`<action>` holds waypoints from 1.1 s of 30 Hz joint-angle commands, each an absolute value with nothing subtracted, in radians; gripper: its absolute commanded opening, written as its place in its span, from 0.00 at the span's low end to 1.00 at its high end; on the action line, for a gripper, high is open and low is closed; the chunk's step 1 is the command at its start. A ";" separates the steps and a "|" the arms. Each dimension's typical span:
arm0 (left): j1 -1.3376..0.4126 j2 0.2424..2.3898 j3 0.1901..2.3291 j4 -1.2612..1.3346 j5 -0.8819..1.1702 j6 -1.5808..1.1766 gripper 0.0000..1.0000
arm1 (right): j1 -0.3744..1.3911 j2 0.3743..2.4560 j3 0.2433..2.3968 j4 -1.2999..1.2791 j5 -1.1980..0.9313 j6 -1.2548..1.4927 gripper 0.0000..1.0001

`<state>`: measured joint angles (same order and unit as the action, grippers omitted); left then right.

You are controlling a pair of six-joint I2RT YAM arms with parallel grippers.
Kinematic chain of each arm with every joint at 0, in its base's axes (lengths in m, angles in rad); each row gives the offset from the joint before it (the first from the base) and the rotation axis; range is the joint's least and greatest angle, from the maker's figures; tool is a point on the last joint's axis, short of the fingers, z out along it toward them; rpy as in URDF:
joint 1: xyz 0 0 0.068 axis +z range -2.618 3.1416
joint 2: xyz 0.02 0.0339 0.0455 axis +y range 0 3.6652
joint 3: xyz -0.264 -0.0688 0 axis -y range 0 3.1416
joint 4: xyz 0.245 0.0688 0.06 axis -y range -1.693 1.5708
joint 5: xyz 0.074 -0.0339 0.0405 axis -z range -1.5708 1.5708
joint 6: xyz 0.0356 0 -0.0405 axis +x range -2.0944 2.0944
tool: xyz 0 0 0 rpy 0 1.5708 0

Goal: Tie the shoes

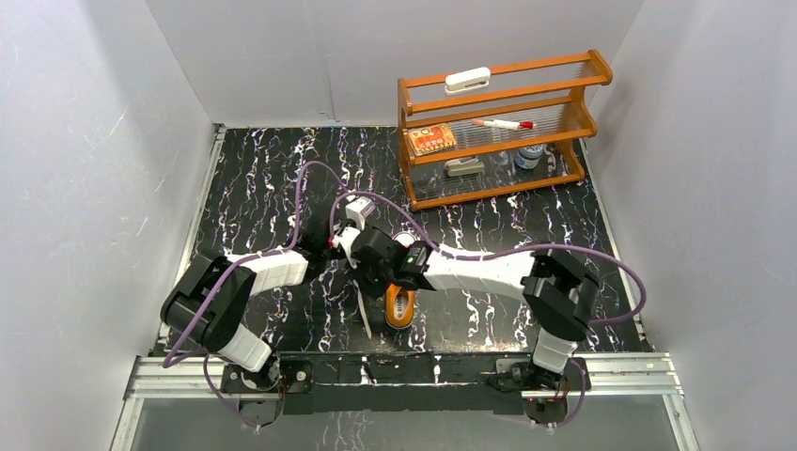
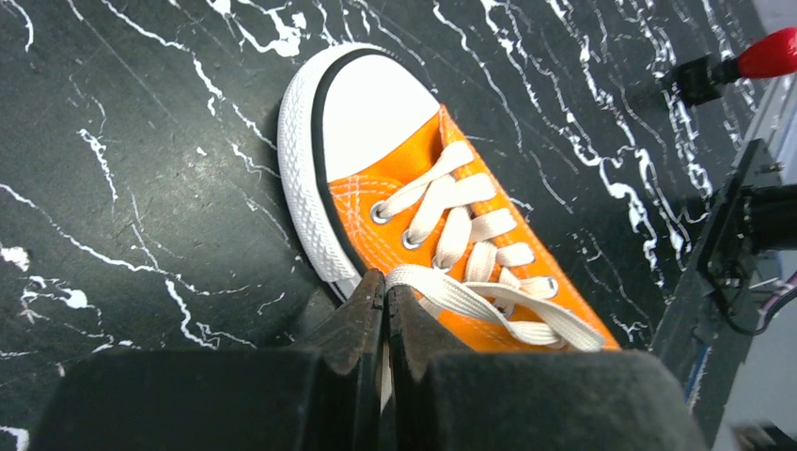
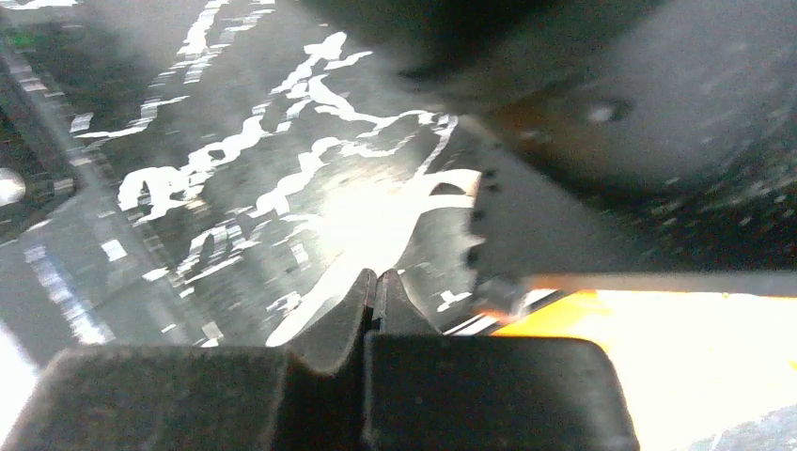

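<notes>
White walls [image 1: 94, 188] close the bench [image 1: 263, 169] on three sides, and a wooden rack [image 1: 498, 141] fills its far right corner. Bare bench lies open at the far left and to the right of the shoe [image 1: 401, 308], which sits at the middle, close to the front edge. The left jaws are clenched at the shoe's side, with a strand of white lace [image 2: 470, 301] running into their tips. The right jaws are pressed together just beside the orange shoe; blur hides whether anything is pinched. Both arms bend inward from their bases, and their wrists meet low over the shoe.
</notes>
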<state>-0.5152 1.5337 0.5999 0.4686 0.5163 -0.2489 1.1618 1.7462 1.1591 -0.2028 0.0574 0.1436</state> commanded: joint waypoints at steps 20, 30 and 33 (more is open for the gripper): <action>-0.527 1.396 0.632 0.400 0.599 -0.506 0.00 | 0.885 1.541 1.333 -1.040 -0.124 0.315 0.00; -0.532 1.428 0.629 0.412 0.582 -0.528 0.00 | 0.812 1.517 1.148 -1.035 -0.083 0.363 0.00; -0.532 1.434 0.632 0.401 0.583 -0.525 0.00 | 0.811 1.498 1.077 -0.887 -0.126 0.327 0.05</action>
<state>-0.5270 1.4471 0.6029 0.4164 0.5690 -0.5251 0.8219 1.5375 1.1378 -0.9997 -0.1074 0.3420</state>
